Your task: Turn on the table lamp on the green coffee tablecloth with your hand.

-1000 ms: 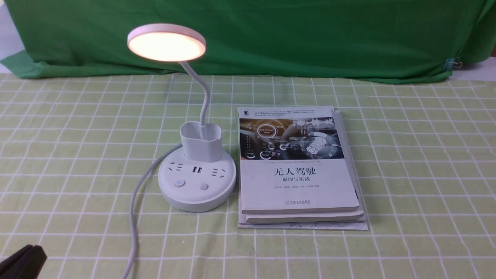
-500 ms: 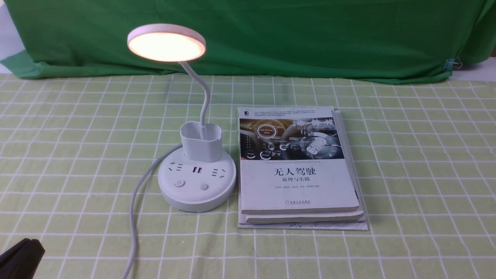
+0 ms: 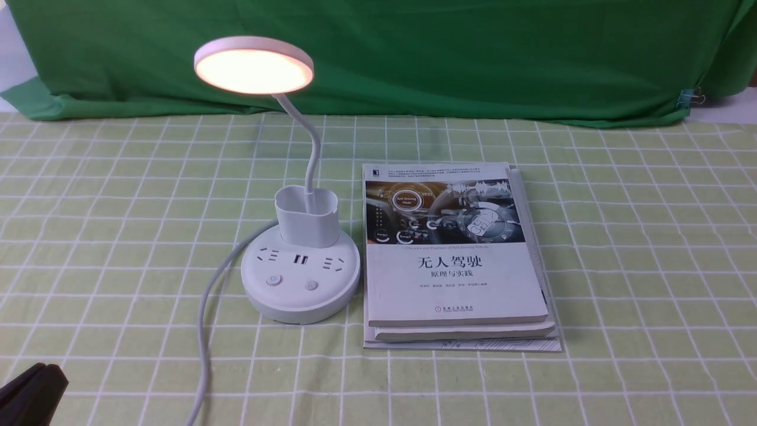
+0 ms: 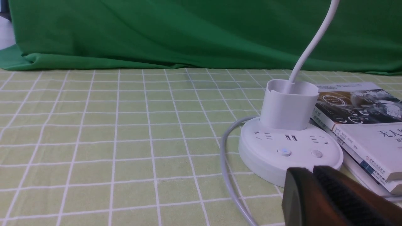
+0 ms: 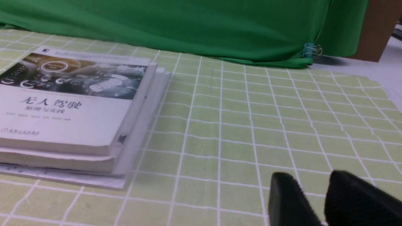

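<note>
green coffee tablecloth [image 3: 621, 236], table lamp [image 3: 300, 284], books [image 3: 455, 278]

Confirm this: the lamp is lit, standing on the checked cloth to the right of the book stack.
One thing is off: the lamp stands to the left of the book stack, not the right. It is lit and on the checked cloth, as the front view shows.

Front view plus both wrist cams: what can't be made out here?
- Left gripper: front view's corner cuts it off; only a dark tip shows.
- Table lamp head: out of the left wrist view, cut by the upper edge.
- Lamp cord's plug end: runs off the front view's lower edge.
- Small cover print on the book stack: too small to read.
- Right gripper: outside the front view.
</note>
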